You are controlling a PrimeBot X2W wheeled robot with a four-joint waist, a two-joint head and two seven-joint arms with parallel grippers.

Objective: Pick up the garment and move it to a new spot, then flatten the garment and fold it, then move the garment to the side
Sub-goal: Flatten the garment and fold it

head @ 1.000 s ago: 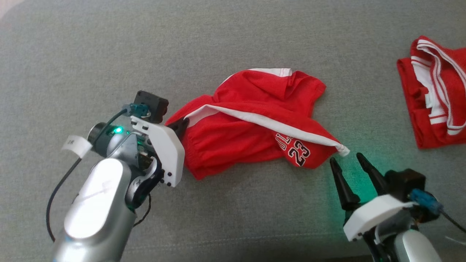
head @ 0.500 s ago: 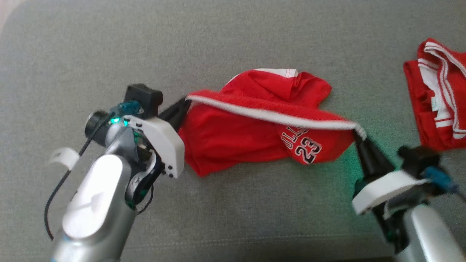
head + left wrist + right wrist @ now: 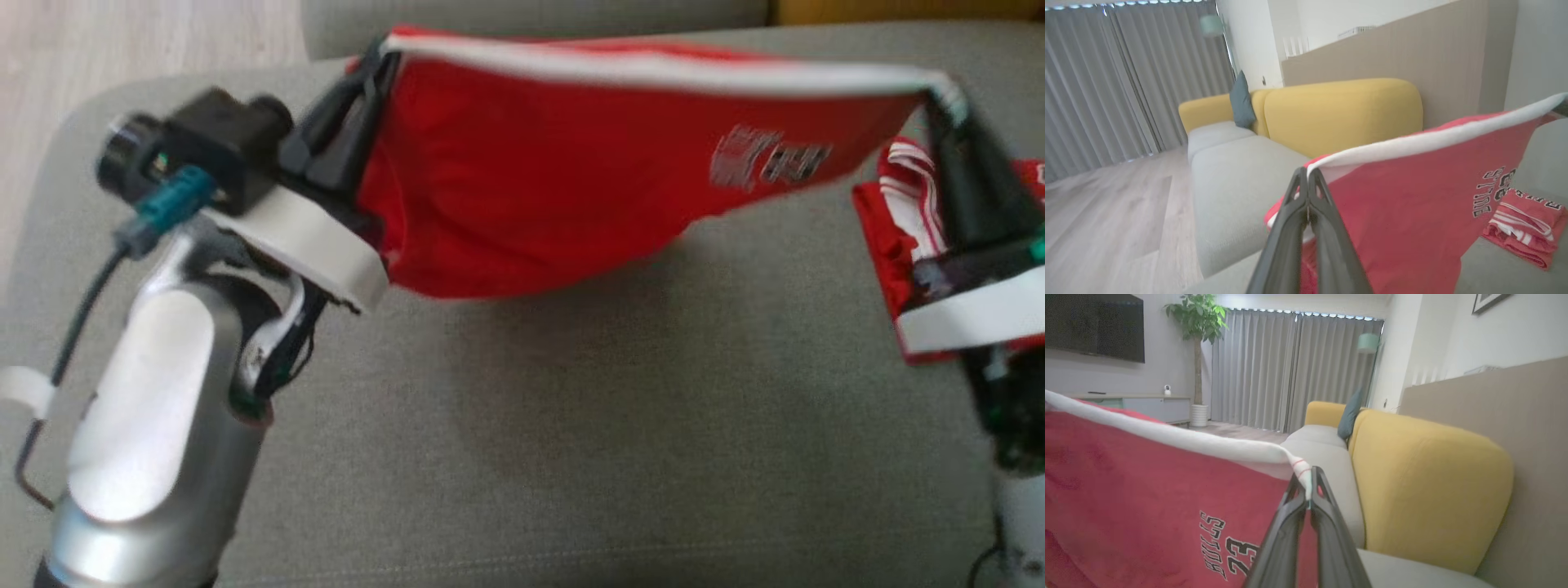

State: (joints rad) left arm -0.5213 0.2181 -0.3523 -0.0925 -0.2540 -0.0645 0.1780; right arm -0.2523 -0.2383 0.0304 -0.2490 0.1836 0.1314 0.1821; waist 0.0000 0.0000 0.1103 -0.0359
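Rightward, near garment (image 3: 531, 180) (taut), folded jersey (image 3: 886, 245)

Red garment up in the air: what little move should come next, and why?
Probably lower the red garment onto the grey cushion: the left end effector and right end effector each pinch a corner of its white band, stretched taut, hanging clear.

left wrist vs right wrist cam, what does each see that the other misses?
Left wrist: left gripper pinching the held garment's white hem, plus a folded red garment on the grey sofa.
Right wrist: right gripper on the hem's other end, TV, potted plant.
Both: the held garment, yellow backrest, grey curtains.
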